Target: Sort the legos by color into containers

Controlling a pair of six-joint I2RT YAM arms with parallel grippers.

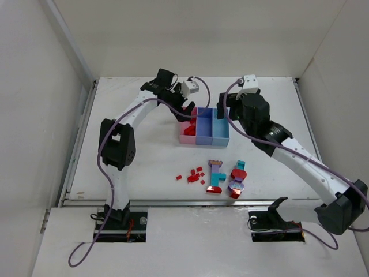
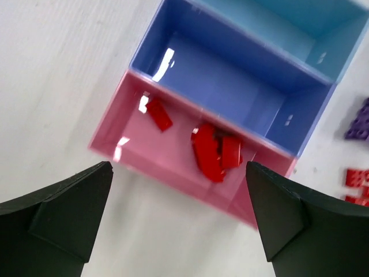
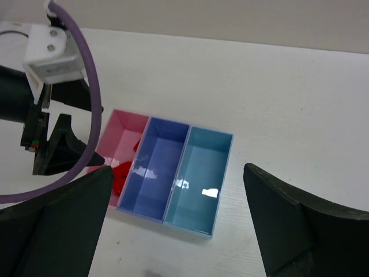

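A: state of left gripper (image 2: 179,167)?
B: Fingers spread wide, nothing between them. It hangs right over the pink bin (image 2: 167,151), the left end of the bins (image 1: 205,142).
A: what's in pink?
B: red bricks (image 2: 210,153). A few are bunched against the wall shared with the purple-blue bin (image 2: 230,81). One single brick (image 2: 158,113) lies apart from them on the floor. Everything in there is red.
A: other two bins?
B: Purple-blue in the middle, light blue bin (image 2: 288,29) at the right end. Both floors show plain, with glare spots, in both wrist views.
A: right gripper (image 3: 177,168)?
B: Fingers also spread wide, gripping nothing. It sits at the far side of the bins, by the light blue end, above them. Its camera looks down on all three bins, with the left arm's fingers at the pink end.
A: rest of the legos (image 1: 218,172)?
B: On the table (image 1: 138,167), on the near side of the bins, well apart from them.
A: layout?
B: Small red chips (image 1: 195,178) are scattered out from the pink and purple-blue side. Stacked clumps (image 1: 236,173) of lavender, teal and red lie out from the light blue side. Chips and clumps sit near each other. Can't count the pieces; too small in the top view.
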